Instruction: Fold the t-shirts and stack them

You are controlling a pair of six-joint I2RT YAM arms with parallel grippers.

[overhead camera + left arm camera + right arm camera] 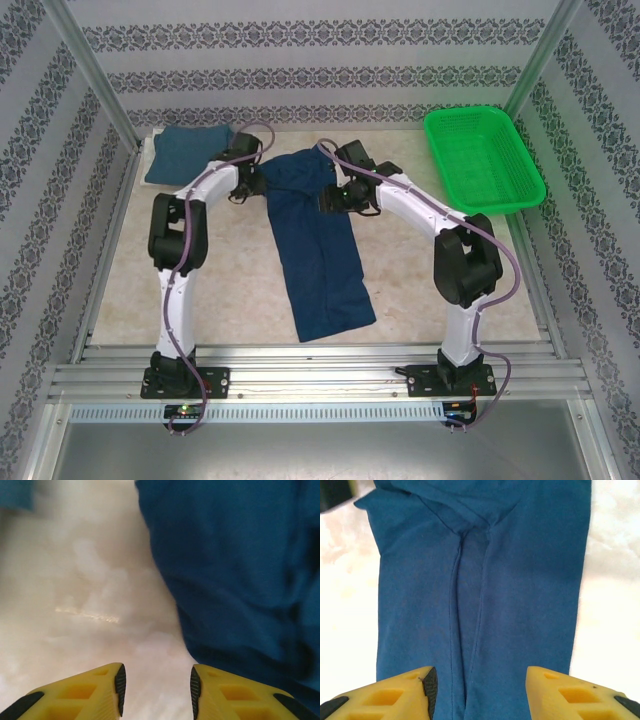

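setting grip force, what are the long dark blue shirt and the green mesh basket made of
Long dark blue shirt: soft matte knit cloth, likely cotton; it wrinkles and shows stitched seams. Green mesh basket: looks like rigid moulded plastic, given its uniform bright colour and open lattice walls.

right hand [477, 692]: jaws apart above navy t-shirt [525, 580] | cloth creased lengthwise | contact unclear

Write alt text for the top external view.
A dark blue t-shirt, folded into a long strip, lies mid-table; the left arm and right arm reach to its far end. Folded teal t-shirt far left, green mesh basket far right.
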